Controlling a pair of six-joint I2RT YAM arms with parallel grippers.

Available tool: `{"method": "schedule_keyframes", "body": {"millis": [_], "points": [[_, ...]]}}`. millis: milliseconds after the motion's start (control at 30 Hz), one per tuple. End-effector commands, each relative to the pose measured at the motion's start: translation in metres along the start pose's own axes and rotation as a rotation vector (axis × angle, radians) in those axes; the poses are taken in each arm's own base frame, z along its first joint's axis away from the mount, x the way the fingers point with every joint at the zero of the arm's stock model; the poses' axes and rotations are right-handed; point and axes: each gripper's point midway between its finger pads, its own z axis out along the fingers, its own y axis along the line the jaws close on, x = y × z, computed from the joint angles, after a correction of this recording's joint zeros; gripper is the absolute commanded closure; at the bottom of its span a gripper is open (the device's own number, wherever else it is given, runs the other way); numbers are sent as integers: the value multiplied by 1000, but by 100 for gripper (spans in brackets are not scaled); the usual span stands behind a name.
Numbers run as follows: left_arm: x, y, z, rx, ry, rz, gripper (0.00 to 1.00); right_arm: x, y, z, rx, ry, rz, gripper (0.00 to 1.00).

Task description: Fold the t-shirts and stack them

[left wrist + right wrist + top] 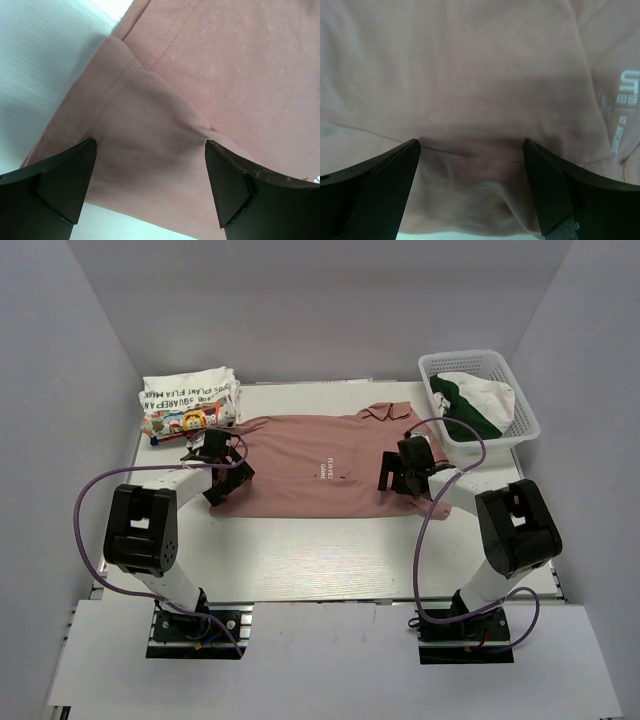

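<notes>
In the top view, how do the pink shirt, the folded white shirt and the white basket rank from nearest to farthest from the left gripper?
1. The pink shirt: directly under the open left gripper, at the shirt's left end.
2. The folded white shirt: just beyond the gripper, in the far left corner.
3. The white basket: in the far right corner, clearly the farthest.

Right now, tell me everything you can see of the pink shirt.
The pink shirt is dusty-pink, soft knit cotton by its look, with a collar and small pale chest lettering. It lies spread on the white table, lengthwise left to right, mildly wrinkled. The open left gripper and right gripper stand over its ends, cloth puckered between their jaws.
</notes>
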Motion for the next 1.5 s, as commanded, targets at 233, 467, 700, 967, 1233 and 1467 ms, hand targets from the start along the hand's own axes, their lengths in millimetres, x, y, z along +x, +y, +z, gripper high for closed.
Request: {"method": "schedule_keyframes", "body": {"millis": [233,467,700,967,1233,1467], "points": [[83,86,-18,-204,193,-21,0,120,-19,-51,-12,253,276,10],[111,125,-74,-247,222,-73,0,173,-28,-111,-95,327,261,10],[57,61,-115,58,44,-83,0,84,-11,-162,-173,74,142,10],[-33,21,-104,-52,-103,-37,0,-22,10,-167,-144,-146,163,10],[-93,-20,-47,-150,-175,14,5,-94,21,-117,-21,-215,123,10],[-115,-32,0,-238,-174,34,11,-126,30,-61,58,-191,55,10]]}}
